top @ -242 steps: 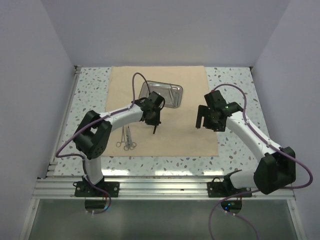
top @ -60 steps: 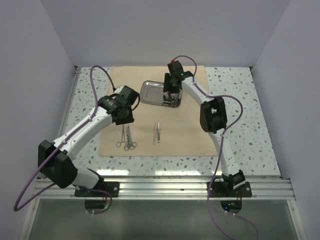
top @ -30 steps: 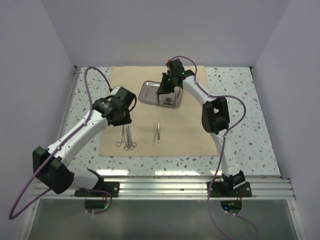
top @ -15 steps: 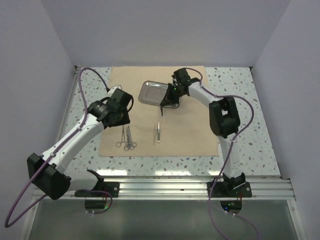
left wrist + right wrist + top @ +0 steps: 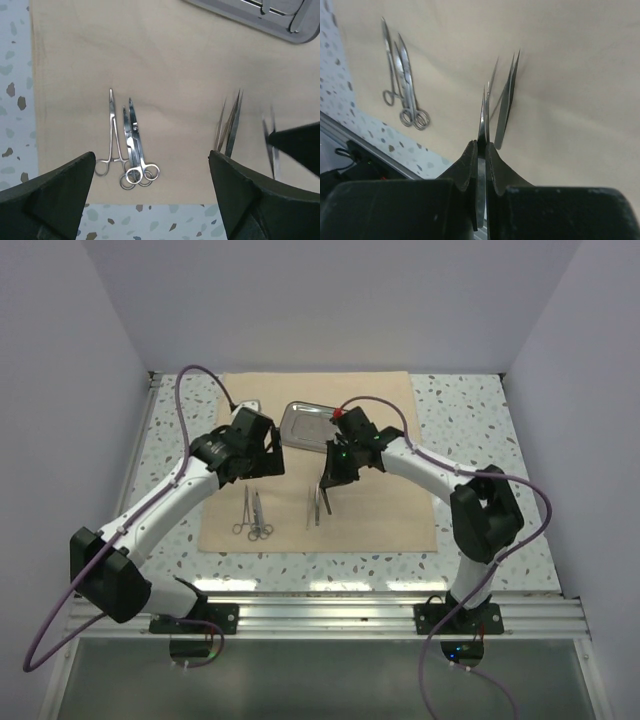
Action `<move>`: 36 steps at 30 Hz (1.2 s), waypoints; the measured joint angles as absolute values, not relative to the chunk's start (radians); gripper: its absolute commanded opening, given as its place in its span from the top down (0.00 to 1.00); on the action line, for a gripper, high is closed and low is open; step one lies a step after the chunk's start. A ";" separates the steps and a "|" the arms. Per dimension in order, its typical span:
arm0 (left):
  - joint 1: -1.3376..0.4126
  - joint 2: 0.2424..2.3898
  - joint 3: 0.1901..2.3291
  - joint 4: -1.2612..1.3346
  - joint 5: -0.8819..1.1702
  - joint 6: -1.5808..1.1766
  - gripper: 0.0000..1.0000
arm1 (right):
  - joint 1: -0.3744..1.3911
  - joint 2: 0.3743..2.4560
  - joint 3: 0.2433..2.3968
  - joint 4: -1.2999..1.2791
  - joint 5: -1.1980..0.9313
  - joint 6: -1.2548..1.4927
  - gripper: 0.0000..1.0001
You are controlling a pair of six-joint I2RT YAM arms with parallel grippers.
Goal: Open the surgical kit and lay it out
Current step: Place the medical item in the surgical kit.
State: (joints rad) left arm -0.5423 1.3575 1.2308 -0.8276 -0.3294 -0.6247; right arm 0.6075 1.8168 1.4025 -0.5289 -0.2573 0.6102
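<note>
Right hand (image 5: 481,145) with tweezers (image 5: 483,115) over tan cloth (image 5: 380,500), speckled table (image 5: 480,430)

One cloth wrap (image 5: 385,510), one steel tray (image 5: 298,428), two ring-handled instruments (image 5: 131,145), two tweezers (image 5: 229,125)

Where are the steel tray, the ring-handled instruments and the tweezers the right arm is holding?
steel tray (image 5: 300,426): top view, its bare floor.
ring-handled instruments (image 5: 133,132): left wrist view, near the pivot.
held tweezers (image 5: 482,120): right wrist view, mid-shaft.
</note>
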 measured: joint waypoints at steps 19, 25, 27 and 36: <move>-0.536 1.403 1.252 -0.786 -0.301 -0.582 0.03 | 0.710 1.865 1.348 -0.503 -0.056 0.672 1.00; -0.535 1.383 1.245 -0.791 -0.303 -0.582 0.03 | 0.722 1.930 1.403 -0.502 -0.039 0.675 0.91; -0.535 1.383 1.245 -0.791 -0.303 -0.582 0.03 | 0.723 1.937 1.406 -0.508 -0.037 0.675 0.79; -0.521 1.429 1.302 -0.791 -0.313 -0.580 0.03 | 0.726 1.929 1.408 -0.561 -0.031 0.654 0.44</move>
State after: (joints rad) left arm -0.5209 1.4288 1.3018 -0.7906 -0.3126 -0.5804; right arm 0.7258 1.9285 1.4082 -0.5610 -0.0315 0.6544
